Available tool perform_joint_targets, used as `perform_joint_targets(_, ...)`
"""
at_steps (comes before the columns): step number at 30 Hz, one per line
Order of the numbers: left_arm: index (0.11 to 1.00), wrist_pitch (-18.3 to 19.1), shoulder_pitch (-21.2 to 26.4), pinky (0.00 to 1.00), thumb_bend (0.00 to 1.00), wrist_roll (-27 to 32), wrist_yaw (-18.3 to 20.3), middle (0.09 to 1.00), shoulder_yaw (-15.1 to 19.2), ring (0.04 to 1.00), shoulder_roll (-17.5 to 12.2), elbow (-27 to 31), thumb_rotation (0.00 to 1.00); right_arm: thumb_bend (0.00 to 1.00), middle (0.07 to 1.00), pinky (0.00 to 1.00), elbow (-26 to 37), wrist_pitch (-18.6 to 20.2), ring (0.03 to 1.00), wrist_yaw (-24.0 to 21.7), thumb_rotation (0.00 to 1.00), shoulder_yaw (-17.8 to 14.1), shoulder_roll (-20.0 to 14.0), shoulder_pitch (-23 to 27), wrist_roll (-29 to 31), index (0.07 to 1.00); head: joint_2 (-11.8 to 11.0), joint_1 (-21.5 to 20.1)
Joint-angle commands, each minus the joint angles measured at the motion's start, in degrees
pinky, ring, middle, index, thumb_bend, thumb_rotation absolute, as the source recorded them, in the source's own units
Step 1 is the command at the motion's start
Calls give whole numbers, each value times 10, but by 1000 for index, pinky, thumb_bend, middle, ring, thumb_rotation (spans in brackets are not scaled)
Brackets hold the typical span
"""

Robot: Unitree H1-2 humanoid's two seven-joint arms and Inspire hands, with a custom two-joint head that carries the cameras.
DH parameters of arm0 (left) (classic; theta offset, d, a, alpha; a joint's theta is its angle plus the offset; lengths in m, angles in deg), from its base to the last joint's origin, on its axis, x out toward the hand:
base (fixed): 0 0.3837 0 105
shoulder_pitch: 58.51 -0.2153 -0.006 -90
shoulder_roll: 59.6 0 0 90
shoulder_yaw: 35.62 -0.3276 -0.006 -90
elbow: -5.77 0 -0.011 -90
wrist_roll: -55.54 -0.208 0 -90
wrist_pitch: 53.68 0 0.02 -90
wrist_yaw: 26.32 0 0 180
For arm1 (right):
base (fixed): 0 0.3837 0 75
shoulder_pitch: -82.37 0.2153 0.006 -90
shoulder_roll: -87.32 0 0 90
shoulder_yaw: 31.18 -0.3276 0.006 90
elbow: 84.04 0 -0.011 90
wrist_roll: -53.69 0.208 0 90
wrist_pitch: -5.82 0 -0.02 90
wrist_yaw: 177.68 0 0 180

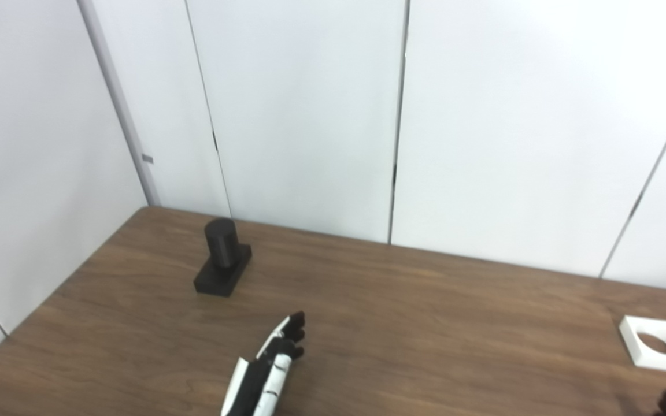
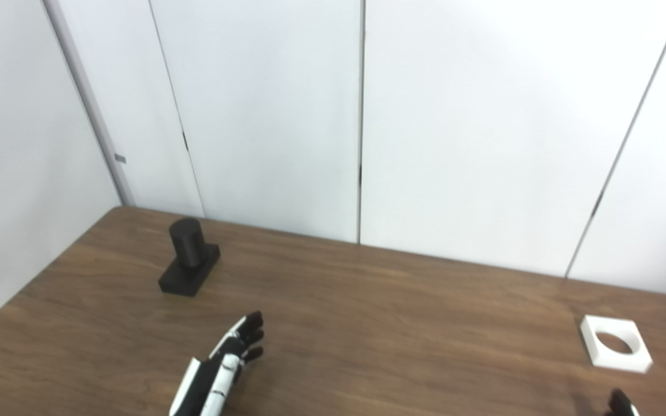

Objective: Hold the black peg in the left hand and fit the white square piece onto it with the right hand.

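Brown wooden table (image 1: pixel 425 323), white panelled walls (image 1: pixel 298 115) — seamed

Bench (image 1: pixel 402 323): dark wood-grain top, set against white wall panels | black peg (image 1: pixel 222 257): upright cylinder on rectangular base, resting on bench at far left | white square piece (image 1: pixel 657 344): flat on bench near right edge, round hole facing up | the two well apart
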Motion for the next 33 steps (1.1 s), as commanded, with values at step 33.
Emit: perform_joint_targets(33, 928, 14, -84, 921, 496, -32, -41, 943, -44, 938, 31, 27, 962, 789, 926, 843, 15, 32, 920, 1, 963, -19, -14, -2, -8, 895, 65, 26)
